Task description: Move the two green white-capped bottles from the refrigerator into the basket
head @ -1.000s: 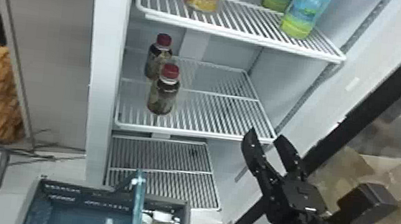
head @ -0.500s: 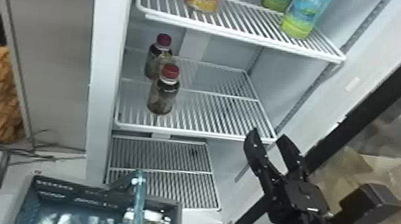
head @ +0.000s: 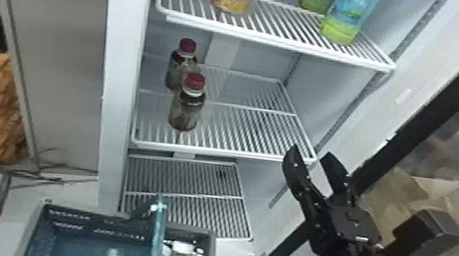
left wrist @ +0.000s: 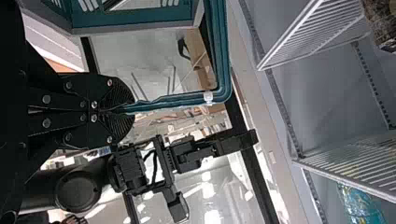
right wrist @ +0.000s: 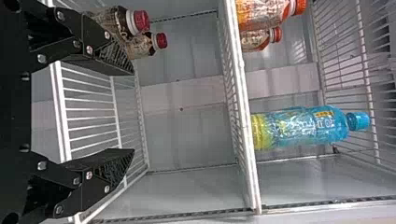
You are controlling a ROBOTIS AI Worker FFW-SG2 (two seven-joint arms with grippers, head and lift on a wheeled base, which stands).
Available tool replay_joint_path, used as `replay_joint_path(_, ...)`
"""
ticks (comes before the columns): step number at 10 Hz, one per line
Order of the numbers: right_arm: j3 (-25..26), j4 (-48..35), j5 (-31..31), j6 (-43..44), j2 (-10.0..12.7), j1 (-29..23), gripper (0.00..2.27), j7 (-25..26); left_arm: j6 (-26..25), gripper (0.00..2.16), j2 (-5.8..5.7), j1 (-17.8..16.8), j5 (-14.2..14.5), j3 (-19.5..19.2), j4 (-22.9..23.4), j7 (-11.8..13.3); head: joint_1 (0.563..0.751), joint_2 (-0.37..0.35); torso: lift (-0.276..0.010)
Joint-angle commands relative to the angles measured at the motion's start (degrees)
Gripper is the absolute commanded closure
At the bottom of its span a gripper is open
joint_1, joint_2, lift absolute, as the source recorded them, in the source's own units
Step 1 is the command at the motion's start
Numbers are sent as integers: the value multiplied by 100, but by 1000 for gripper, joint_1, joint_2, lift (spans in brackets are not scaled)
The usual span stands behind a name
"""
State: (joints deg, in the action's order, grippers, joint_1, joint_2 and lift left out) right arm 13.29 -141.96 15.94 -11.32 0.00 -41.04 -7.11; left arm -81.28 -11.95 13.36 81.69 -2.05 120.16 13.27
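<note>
Presumably for loading, the basket [head: 208,255] at lower left is held by its handle [head: 159,225] in the left gripper [left wrist: 126,108], the right gripper [head: 311,151] spread wide

The basket [head: 98,221] has swung back rightward. The right gripper [head: 308,150] has edged right, by the middle shelf's [head: 221,152] front right corner.

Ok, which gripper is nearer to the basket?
Left. The left gripper is clamped on the handle of the basket; the right gripper is open in front of the refrigerator, off to the basket's right.
</note>
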Motion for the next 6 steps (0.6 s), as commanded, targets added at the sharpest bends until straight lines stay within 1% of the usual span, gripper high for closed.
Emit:
replay_joint_path(1, 8, -14, -6, 21, 0, 12, 507, -1, 0, 1141, 0, 0, 12, 0, 0, 0, 695, -350, -263)
replay_joint_path(6, -3, -28, -17, 49, 0, -2, 507, -1, 0, 1141, 0, 14, 23, 0, 0, 0, 695, -350, -263)
